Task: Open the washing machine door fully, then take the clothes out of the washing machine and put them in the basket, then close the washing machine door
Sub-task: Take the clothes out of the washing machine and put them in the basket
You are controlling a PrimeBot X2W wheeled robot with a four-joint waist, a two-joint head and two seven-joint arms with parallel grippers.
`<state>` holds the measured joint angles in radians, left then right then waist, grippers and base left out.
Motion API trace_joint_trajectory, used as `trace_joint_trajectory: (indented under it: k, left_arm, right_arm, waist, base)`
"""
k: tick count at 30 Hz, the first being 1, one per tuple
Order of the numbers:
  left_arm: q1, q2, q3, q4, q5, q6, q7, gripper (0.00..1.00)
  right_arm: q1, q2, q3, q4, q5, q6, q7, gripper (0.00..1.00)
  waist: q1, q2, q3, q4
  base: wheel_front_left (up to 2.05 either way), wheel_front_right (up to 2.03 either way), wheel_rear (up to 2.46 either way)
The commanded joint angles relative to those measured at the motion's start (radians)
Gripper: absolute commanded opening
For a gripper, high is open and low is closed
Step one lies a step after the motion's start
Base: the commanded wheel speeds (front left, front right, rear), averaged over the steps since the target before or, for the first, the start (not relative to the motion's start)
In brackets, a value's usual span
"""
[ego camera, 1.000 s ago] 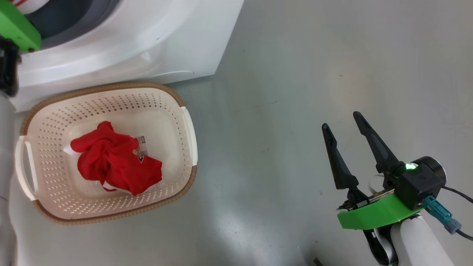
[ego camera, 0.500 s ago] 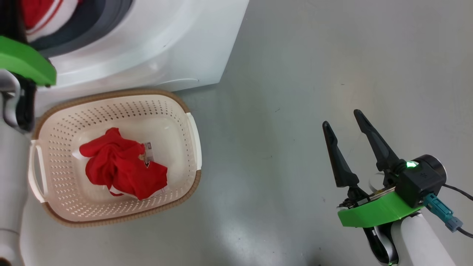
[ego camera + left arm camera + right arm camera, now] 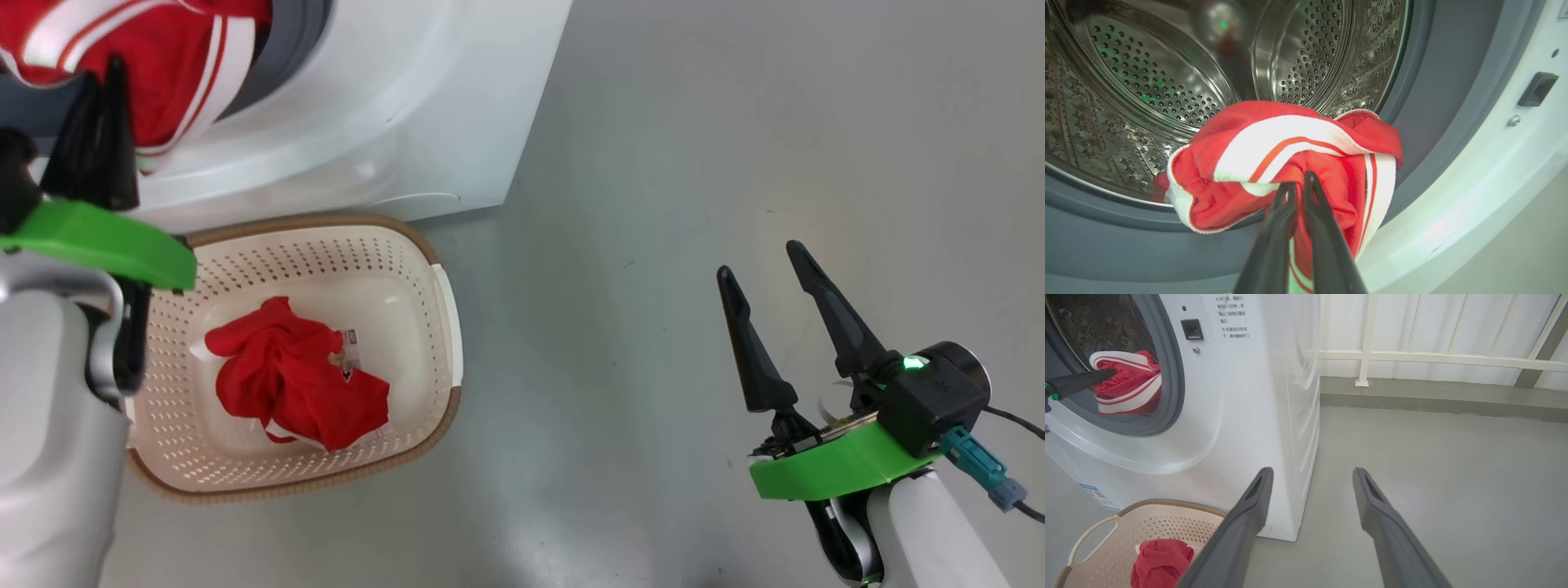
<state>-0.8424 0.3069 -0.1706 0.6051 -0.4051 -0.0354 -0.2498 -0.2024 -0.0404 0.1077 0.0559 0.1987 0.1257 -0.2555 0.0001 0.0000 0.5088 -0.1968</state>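
My left gripper (image 3: 110, 65) is shut on a red garment with white stripes (image 3: 171, 57) at the mouth of the white washing machine (image 3: 392, 106). In the left wrist view the fingers (image 3: 1284, 204) pinch the cloth (image 3: 1290, 139) over the grey rubber ring (image 3: 1437, 81), with the steel drum (image 3: 1147, 73) behind. The cream basket (image 3: 326, 222) stands on the floor below the opening and holds another red garment (image 3: 294, 392). My right gripper (image 3: 759, 261) hovers open over the bare floor to the right. The washing machine door is out of view.
In the right wrist view a white railing (image 3: 1412, 357) and wall run behind the machine (image 3: 1241, 408). A blue-white label (image 3: 1096, 496) sits low on its front. Open grey floor (image 3: 694, 163) spreads right of the basket (image 3: 1167, 503).
The head camera has shifted, sliding the scene right and down. My left gripper has drawn back from the drum with the striped garment, which now hangs at the opening. The right gripper has stayed put.
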Motion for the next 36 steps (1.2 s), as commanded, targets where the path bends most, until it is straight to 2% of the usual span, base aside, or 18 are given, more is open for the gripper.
trace_joint_trajectory:
  k: [1,16,36]
  left_arm:
    - [0.025,0.047,0.032,-0.044,-0.007,0.009,-0.012,0.0]
    - [0.252,0.044,0.044,-0.324,-0.03,0.088,0.034,0.0]
    - [0.463,0.014,0.012,-0.505,-0.046,0.147,0.068,0.0]
  right_arm:
    - [0.004,-0.01,0.014,-0.02,0.016,0.005,-0.006,1.0]
    - [0.003,-0.01,-0.008,-0.029,0.022,0.005,-0.006,1.0]
    - [0.049,-0.01,-0.036,-0.032,0.015,0.005,-0.006,1.0]
  waist:
    - [-0.0001,0.0,-0.007,0.006]
    - [-0.0001,0.0,-0.054,0.038]
    - [-0.0001,0.0,-0.162,0.07]
  base:
    - [0.0,0.0,0.0]
    - [0.0,0.0,0.0]
    - [0.0,0.0,0.0]
